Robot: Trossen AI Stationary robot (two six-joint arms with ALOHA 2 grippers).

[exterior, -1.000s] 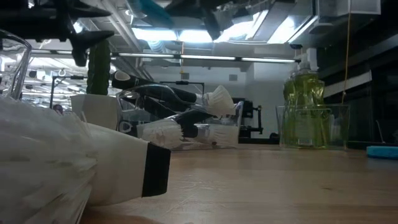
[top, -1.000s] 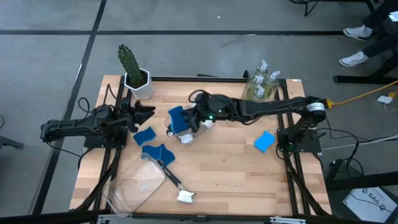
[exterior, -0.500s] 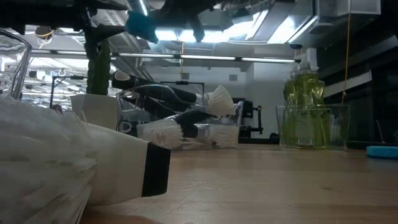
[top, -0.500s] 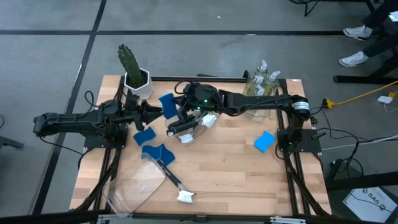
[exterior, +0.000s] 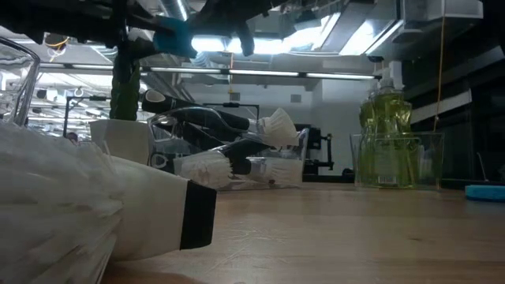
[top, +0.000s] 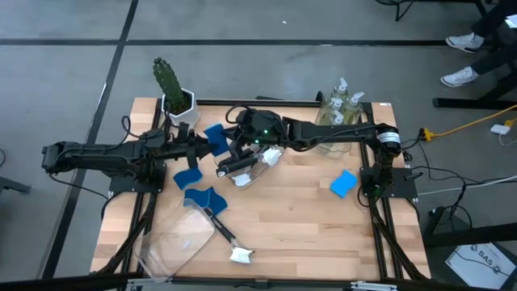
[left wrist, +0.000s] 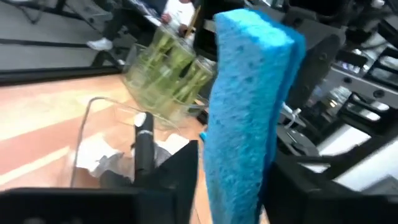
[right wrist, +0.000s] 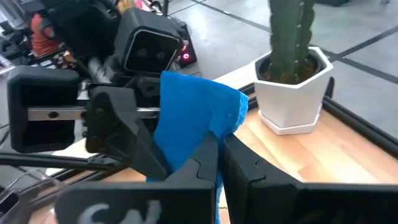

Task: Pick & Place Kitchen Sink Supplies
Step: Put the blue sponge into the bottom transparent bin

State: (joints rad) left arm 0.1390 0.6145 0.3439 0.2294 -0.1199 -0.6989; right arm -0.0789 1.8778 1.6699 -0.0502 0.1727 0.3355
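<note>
A flat blue sponge [top: 214, 135] hangs in the air above the table's far left part, between both grippers. My right gripper [top: 229, 141] is shut on it from the right, and my left gripper [top: 202, 144] is closing on it from the left. In the low view the sponge [exterior: 175, 35] shows high up. Another sponge [top: 343, 183] lies flat at the right, and two more [top: 187, 176] [top: 204, 198] lie at the left. A black-handled brush [top: 224, 234] lies at the near side. Soap bottles [top: 343, 109] stand in a clear bin at the far edge. My left gripper is closing on the sponge's broad faces [left wrist: 239, 155], not yet pinched between its two fingers [left wrist: 180, 180]. It comes level from the table's left. The sponge stands on edge, lifted clear. My right gripper pinches the sponge's edge [right wrist: 186, 143] between its fingertips [right wrist: 208, 168], level from the right, opposite the left gripper. The sponge is squeezed thin there.
A potted cactus [top: 171, 89] stands at the far left corner. A clear bin [top: 246, 166] holding brushes lies below the right arm. Another clear bin [top: 178, 238] lies tipped at the near left. Bare wood [top: 307, 226] shows at the near right.
My right gripper has carried the sponge up and toward the table's left, off the bin. My left gripper has moved right toward the sponge and is closing on it. The sponge now sits between both grippers.
</note>
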